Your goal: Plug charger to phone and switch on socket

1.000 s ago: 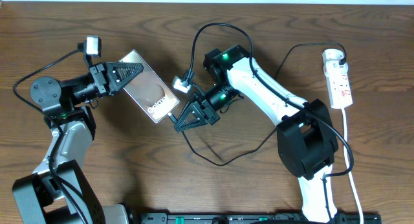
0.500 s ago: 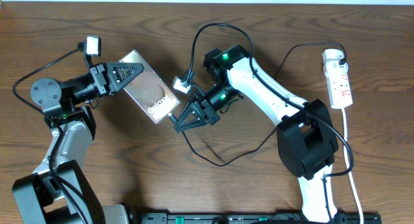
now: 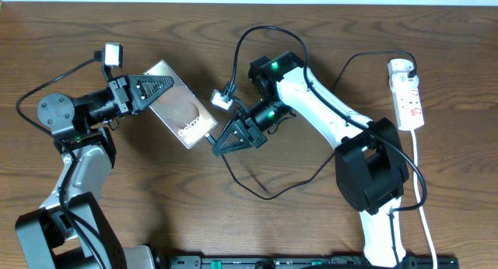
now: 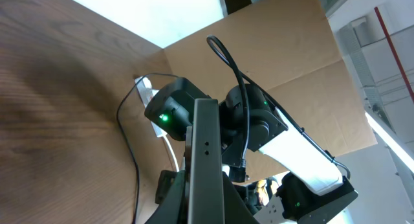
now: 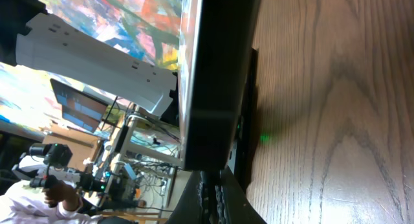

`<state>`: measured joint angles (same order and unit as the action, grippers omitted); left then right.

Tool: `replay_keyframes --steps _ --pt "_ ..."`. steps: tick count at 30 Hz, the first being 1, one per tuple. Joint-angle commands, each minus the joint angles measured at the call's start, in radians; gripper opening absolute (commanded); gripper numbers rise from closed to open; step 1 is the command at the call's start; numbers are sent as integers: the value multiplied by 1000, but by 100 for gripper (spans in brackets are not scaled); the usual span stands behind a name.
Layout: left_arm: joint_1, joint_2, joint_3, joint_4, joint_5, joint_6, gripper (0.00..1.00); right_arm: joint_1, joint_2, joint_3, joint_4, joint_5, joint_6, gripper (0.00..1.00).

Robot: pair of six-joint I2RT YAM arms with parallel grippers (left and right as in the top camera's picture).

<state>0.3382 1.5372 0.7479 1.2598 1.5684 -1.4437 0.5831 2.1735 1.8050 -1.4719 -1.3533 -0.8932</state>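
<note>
Smartphone (image 3: 183, 113), flat, silver-framed, with glossy brownish-grey back facing up, is positioned at 10 o'clock of wooden table (image 3: 117, 207) centre, clamped by closed left gripper (image 3: 167, 82). Right gripper (image 3: 216, 147), at its 4 o'clock end, pinches thin black charger cable (image 3: 268, 195).

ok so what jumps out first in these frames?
Centre-left, both grippers meet at the phone: the left gripper clamps its far end, and the right gripper pinches the charger at the end with the lettering. Whether the plug is seated cannot be seen. The white socket lies untouched near the table's right edge.
</note>
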Motion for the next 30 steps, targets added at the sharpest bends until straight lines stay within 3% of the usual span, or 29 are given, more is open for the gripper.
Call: replay_keyframes --steps 1,30 --pt "-4 -16 38 10 3 -14 7 -3 18 -2 -6 -16 0 1" --pt "-3 -16 38 79 3 21 7 38 18 -2 -47 10 -6 1"
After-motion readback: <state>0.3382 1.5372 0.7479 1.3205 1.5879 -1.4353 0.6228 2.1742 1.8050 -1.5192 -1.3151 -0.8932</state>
